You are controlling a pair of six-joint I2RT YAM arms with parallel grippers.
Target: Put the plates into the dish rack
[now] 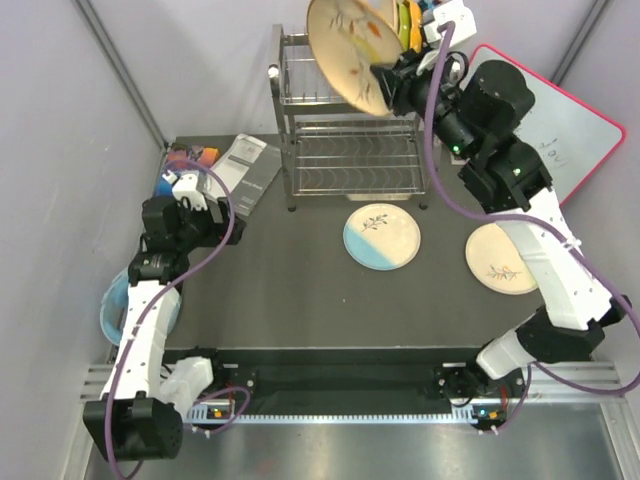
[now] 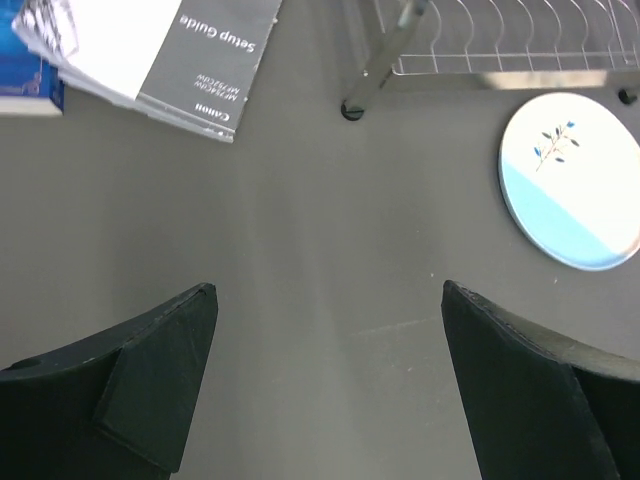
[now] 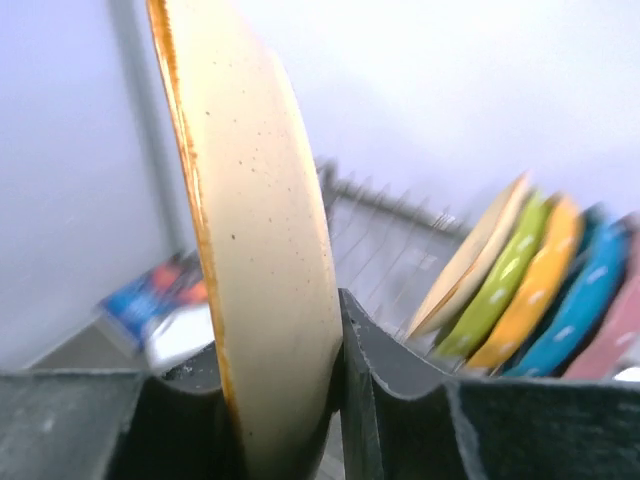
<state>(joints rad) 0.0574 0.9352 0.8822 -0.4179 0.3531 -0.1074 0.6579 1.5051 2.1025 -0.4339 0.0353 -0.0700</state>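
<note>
At the far left, blue printed items [image 2: 25, 75] are cut off by the edge of the left wrist view, and a light blue round object [image 1: 112, 310] beside the table [image 1: 300, 310] is partly hidden by the left arm; its nature cannot be told. The left gripper [image 2: 328, 330] is held wide apart and nothing is grasped or touched. Bare table surface lies below it, with a Setup Guide booklet [image 2: 205, 55] to the far left.

The dish rack [image 1: 352, 160] stands at the far edge, centre. The half-blue plate [image 1: 381, 237] lies flat just near of it, cut off at the right edge of the left wrist view.

The orange-rimmed plate [image 3: 265, 250] is clamped by its rim in the right gripper [image 1: 392, 85], held on edge above the rack's top tier and cropped at the top of the overhead view. Further right in that tier, a cream plate [image 3: 475, 260] stands beside the coloured plates [image 3: 540, 290]; all are blurred. The pale plate [image 1: 503, 258] lies flat near the table's right edge, partly covered by the right arm. A whiteboard [image 1: 560, 130] leans at the far right.
</note>
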